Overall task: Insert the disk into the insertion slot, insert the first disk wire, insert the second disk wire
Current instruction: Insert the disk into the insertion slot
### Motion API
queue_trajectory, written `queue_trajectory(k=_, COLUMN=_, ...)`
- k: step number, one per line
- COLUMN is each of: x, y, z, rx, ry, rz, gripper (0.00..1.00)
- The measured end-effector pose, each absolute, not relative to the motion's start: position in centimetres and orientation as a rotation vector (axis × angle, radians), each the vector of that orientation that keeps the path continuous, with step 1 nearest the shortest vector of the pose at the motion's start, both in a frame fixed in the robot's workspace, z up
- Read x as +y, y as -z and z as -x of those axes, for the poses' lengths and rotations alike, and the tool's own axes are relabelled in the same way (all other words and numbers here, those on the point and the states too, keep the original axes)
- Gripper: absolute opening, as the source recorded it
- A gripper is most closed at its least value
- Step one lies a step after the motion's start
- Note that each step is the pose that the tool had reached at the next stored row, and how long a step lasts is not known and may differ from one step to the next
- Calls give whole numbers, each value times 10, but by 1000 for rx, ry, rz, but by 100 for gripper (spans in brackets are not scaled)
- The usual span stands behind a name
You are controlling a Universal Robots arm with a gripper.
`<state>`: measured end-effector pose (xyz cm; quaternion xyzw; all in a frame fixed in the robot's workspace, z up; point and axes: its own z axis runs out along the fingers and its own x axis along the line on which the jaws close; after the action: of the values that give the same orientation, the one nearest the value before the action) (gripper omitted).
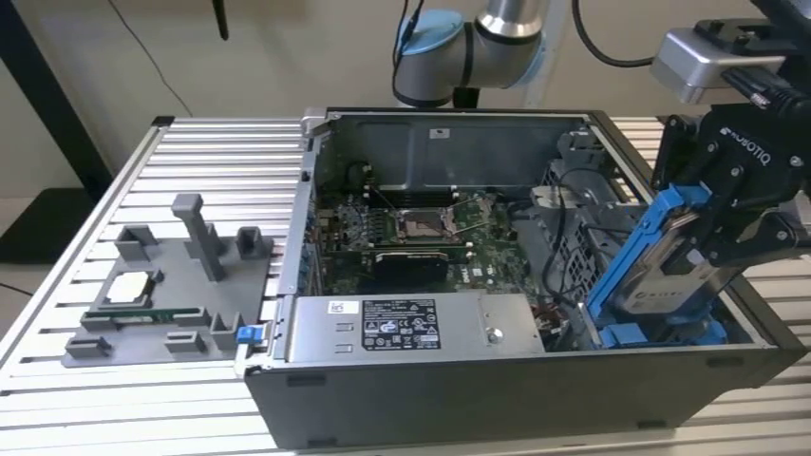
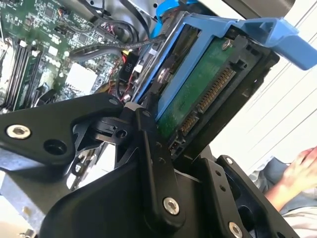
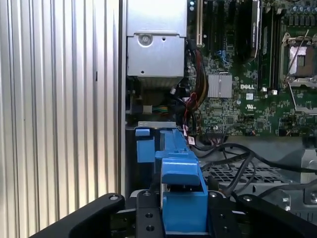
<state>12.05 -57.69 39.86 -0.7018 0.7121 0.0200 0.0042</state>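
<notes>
jaws grip the disk [image 1: 662, 283], black cables [image 3: 223, 148] alongside.

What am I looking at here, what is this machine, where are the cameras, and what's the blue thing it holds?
This is a grey-and-blue robot arm over an open grey desktop computer case on a ribbed metal table. The exterior view looks on from off the arm; both wrist views come from cameras on the arm. Its black end effector is shut on the disk, a silver-grey hard drive in a bright blue plastic carrier. The drive is tilted, its lower end close to the insertion slot, a blue-edged bay in the drive cage. Inside the case lies a green motherboard. At the exterior view's left sits a grey parts tray.
</notes>
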Motion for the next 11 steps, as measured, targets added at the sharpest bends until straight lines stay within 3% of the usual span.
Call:
queue_trajectory(k=9, x=-577, y=-391, z=-121, rx=2227, ry=-64, rz=2195, gripper=0)
queue_trajectory(k=10, x=-577, y=-391, z=-121, rx=2226, ry=-64, rz=2195, gripper=100)
queue_trajectory(k=11, x=-577, y=-391, z=-121, rx=2226, ry=-64, rz=2195, gripper=100)
